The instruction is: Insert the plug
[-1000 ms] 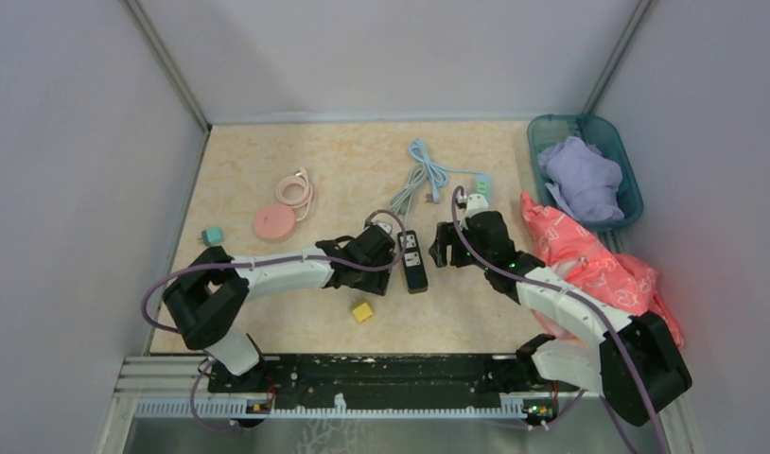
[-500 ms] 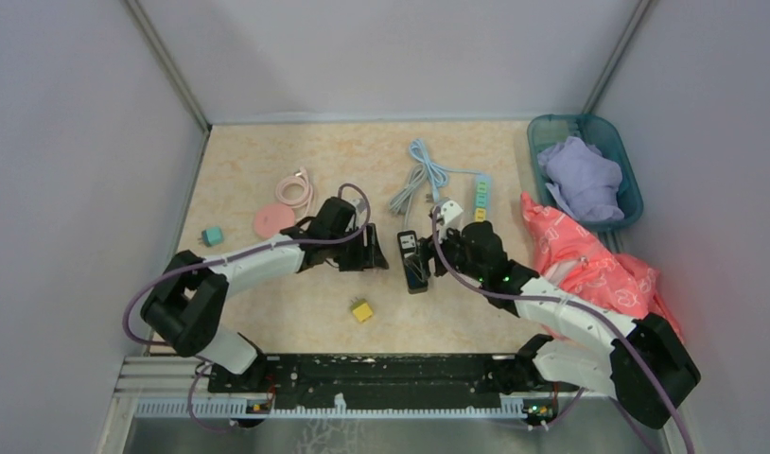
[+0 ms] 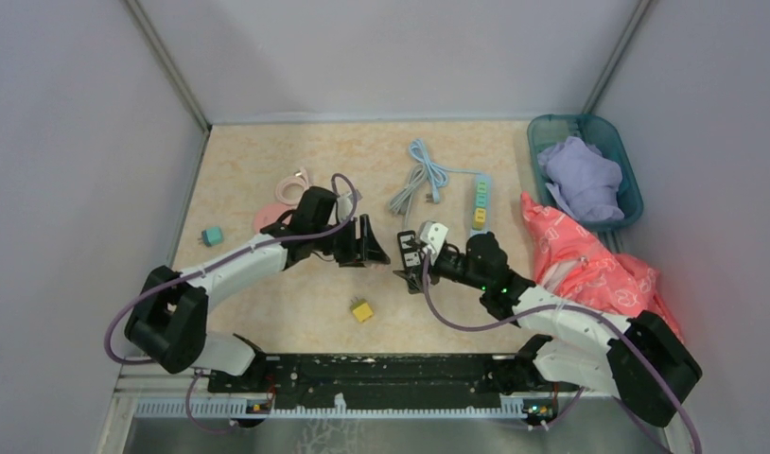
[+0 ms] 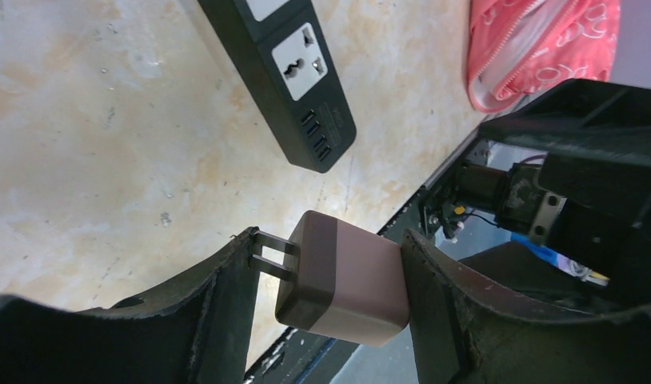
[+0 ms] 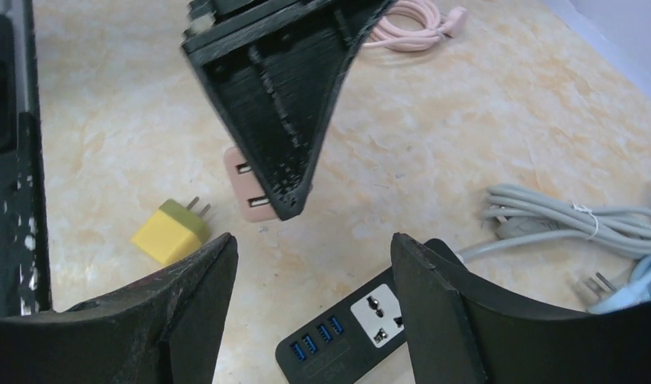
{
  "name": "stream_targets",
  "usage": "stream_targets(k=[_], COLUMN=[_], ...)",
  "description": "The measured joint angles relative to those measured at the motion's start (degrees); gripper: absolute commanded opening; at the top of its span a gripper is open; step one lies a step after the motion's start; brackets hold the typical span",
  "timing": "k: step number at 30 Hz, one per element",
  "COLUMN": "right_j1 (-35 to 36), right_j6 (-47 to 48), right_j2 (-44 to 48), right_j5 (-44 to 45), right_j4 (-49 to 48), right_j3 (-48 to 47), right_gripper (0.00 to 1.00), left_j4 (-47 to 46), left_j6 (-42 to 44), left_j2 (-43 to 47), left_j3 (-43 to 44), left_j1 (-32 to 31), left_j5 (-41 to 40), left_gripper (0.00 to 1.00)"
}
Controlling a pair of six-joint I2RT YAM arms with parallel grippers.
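My left gripper is shut on a pink-and-brown plug; its two prongs press against one finger and its back against the other. In the top view the left gripper hovers just left of the black power strip. The strip's white socket and blue USB ports show in the left wrist view and the right wrist view. My right gripper is open and empty, well above the strip's near end. The held plug also shows in the right wrist view.
A yellow plug lies near the front, a teal plug at the left. A pink cable, a blue cable and a pastel strip lie farther back. A teal basket and red bag are on the right.
My right gripper has moved left, from beside the black strip to over its near end. My left arm has lifted, its gripper still holding the plug beside the strip.
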State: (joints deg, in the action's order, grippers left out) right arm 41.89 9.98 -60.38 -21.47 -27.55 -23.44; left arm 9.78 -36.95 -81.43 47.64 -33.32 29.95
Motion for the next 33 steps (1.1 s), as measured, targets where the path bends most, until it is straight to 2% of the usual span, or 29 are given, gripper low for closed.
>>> stream_targets(k=[6, 10, 21, 29, 31, 33], right_j1=[1.92, 3.19, 4.94, 4.98, 4.98, 4.98], right_j6=[7.17, 10.78, 14.25, 14.21, 14.01, 13.84], right_j2=[-1.11, -2.49, -7.13, -10.01, -10.58, -10.69], right_j5=[-3.54, -4.98, -5.64, -5.95, -6.12, -6.25], right_j4=[-5.53, -11.67, -18.36, -21.44, -21.88, -22.16], right_j3=[2.38, 4.39, 4.42, 4.26, 4.26, 4.26], right_gripper=[0.68, 0.62, 0.52, 0.32, 0.24, 0.09], left_j4=[-1.46, -3.91, -8.9, -12.0, -12.44, -12.68], left_j6=[-1.9, -3.82, -8.7, -11.19, -11.58, -11.85], left_j2=[0.83, 2.12, 2.38, 2.38, 2.38, 2.38], left_j3=[-0.04, -0.72, -2.71, -4.35, -4.83, -4.94], left_j1=[0.22, 0.35, 0.37, 0.68, 0.87, 0.94], left_j5=[4.02, 6.21, 11.28, 13.22, 13.38, 13.62], left_gripper=[0.57, 0.57, 0.57, 0.59, 0.6, 0.61])
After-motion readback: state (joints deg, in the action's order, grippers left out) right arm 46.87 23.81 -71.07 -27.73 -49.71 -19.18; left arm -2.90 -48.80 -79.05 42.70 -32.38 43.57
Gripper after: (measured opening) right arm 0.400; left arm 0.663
